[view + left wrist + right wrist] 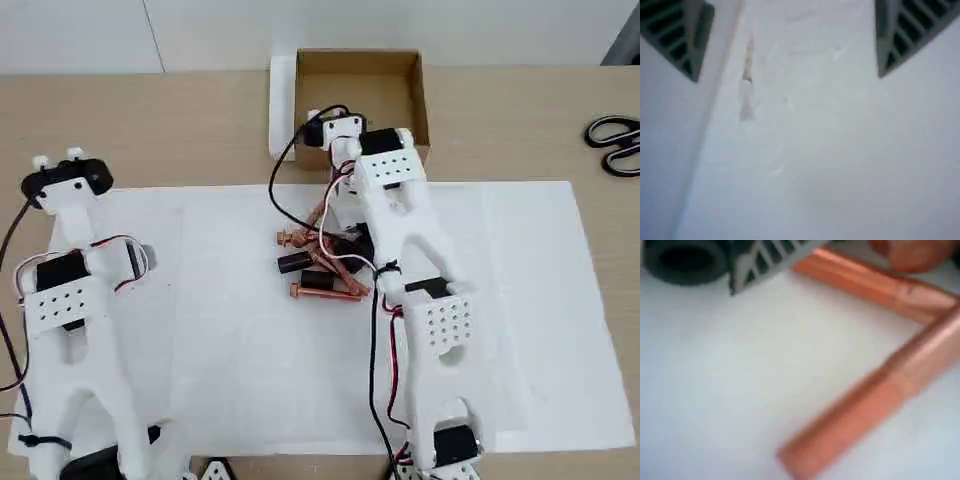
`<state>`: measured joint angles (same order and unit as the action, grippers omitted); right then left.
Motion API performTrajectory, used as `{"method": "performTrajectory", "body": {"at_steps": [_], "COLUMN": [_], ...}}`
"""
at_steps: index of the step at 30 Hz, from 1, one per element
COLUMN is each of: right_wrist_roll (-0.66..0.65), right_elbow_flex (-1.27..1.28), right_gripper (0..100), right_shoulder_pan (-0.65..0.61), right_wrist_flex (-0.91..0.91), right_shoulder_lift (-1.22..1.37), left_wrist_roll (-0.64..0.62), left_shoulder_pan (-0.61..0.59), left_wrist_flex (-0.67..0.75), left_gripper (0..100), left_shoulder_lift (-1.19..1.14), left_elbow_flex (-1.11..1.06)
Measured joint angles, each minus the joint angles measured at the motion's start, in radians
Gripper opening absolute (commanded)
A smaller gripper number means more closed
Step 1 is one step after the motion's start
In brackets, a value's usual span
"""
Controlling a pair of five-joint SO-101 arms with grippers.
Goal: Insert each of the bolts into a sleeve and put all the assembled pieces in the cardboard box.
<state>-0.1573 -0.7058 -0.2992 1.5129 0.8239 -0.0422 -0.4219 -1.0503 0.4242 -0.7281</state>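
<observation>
The cardboard box (410,100) stands open at the back of the table. Several copper bolts (325,291) and black sleeves (296,263) lie in a loose pile on the white sheet (230,330) in front of it. My right gripper (348,235) hangs low over the pile's right side, under the right arm (390,190). Its wrist view has two bare bolts (865,410) meeting at an angle, and a sleeve (685,260) seen end-on beside the gripper. My left gripper (787,77) is open just above bare sheet at the far left, holding nothing.
A white block (282,105) leans against the box's left wall. Scissors (615,140) lie at the table's right edge. The sheet has free room between the two arms and to the right of the right arm.
</observation>
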Motion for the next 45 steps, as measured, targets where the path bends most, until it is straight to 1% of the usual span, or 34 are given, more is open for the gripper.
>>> {"method": "performTrajectory", "body": {"at_steps": [2, 8, 11, 14, 17, 21, 24, 28, 35, 40, 45], "right_wrist_roll": [0.0, 0.0, 0.0, 0.0, 0.0, 0.0, 0.0, 0.02, 0.023, 0.028, 0.028], "right_elbow_flex": [-0.002, -0.032, -0.098, -0.219, -0.333, -0.354, -0.285, -0.129, 0.229, 0.44, 0.638], "right_gripper": [0.3, 0.5, 0.5, 0.5, 0.4, 0.4, 0.4, 0.4, 0.6, 1.2, 1.2], "right_shoulder_pan": [0.011, 0.041, 0.064, 0.106, 0.118, 0.127, 0.127, 0.129, 0.129, 0.129, 0.129], "right_wrist_flex": [0.0, 0.017, 0.069, 0.144, 0.19, 0.212, 0.213, 0.216, 0.216, 0.187, 0.029], "right_shoulder_lift": [0.0, 0.005, 0.008, 0.009, 0.008, 0.008, -0.052, -0.232, -0.554, -0.588, -0.598], "left_wrist_roll": [0.003, 0.003, 0.003, 0.002, 0.003, 0.003, 0.003, 0.003, 0.003, 0.003, 0.003], "left_shoulder_pan": [0.0, 0.0, 0.0, 0.0, 0.0, 0.0, 0.0, 0.0, 0.0, 0.0, 0.0], "left_wrist_flex": [0.0, 0.0, 0.0, 0.0, 0.0, 0.0, 0.0, 0.0, 0.0, 0.0, 0.0], "left_gripper": [22, 22, 22, 22, 22, 22, 22, 22, 22, 22, 22], "left_shoulder_lift": [0.0, 0.0, 0.0, 0.0, 0.0, 0.0, 0.0, 0.0, 0.0, 0.0, 0.0], "left_elbow_flex": [0.0, 0.0, 0.0, 0.0, 0.0, 0.0, 0.0, 0.0, 0.0, 0.0, 0.0]}}
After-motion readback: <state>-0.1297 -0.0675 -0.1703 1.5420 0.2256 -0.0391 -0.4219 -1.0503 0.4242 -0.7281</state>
